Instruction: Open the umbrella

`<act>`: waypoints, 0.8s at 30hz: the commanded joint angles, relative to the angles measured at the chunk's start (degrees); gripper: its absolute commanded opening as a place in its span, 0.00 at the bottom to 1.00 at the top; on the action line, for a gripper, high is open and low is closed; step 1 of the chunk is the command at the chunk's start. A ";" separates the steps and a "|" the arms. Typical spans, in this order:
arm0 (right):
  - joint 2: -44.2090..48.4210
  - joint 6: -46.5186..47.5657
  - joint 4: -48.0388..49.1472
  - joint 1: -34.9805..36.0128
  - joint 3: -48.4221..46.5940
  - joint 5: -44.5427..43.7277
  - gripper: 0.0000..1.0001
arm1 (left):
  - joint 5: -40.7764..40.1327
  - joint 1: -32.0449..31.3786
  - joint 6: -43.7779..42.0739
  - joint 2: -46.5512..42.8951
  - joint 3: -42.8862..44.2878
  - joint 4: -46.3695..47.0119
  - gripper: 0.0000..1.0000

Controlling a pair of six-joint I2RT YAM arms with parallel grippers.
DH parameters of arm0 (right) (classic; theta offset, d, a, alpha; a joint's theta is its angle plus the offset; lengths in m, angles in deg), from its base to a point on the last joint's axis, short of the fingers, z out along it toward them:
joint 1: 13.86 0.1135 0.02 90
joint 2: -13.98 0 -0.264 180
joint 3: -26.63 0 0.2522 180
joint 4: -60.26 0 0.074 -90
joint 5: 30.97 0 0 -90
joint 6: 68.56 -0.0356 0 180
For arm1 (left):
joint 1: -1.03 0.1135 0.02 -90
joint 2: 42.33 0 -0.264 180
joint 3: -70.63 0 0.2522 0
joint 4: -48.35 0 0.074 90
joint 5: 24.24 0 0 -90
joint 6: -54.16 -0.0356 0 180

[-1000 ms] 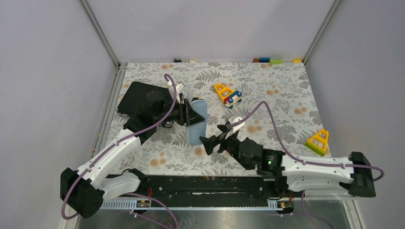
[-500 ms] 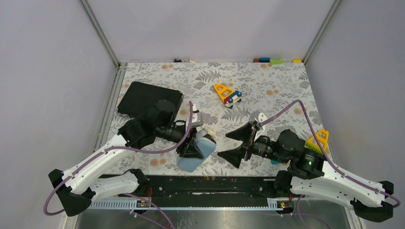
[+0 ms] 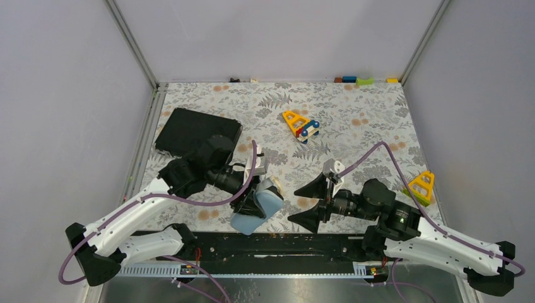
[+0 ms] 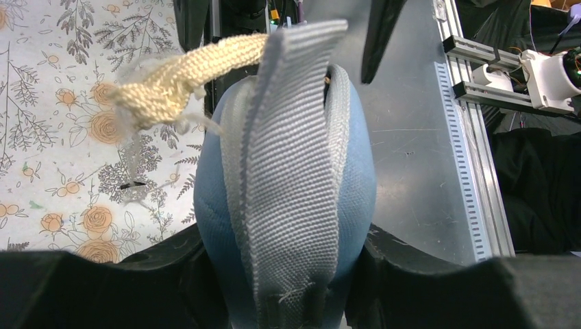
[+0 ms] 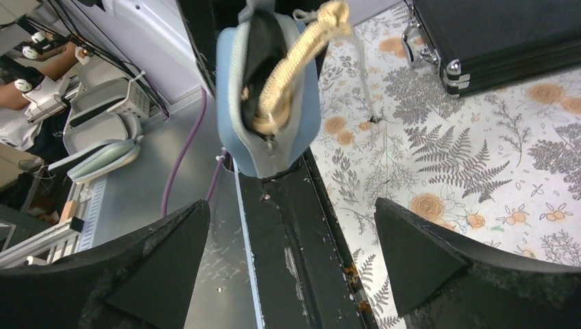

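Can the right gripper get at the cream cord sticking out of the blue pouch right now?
Probably yes. The right gripper is open and faces the blue pouch's mouth, where the cream cord loops out; nothing lies between them. The left gripper clamps the pouch further back, clear of the cord.

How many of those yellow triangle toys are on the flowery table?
2. One yellow triangle toy lies far-centre, joined to blue wheels; the other sits near the right edge, just beyond the right arm. The arms could hide more.
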 commanded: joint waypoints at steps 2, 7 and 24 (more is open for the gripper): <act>0.75 -1.24 11.40 -0.17 3.80 1.45 0.95 | 4.07 -0.24 -0.08 -0.65 0.26 4.64 0.20; -3.30 -1.41 16.84 -0.15 4.96 3.25 0.84 | 3.93 -0.24 0.33 -0.02 0.19 5.01 0.20; -6.64 0.22 15.85 -0.14 3.82 4.10 0.62 | 3.45 -0.24 0.60 0.46 0.18 5.03 0.21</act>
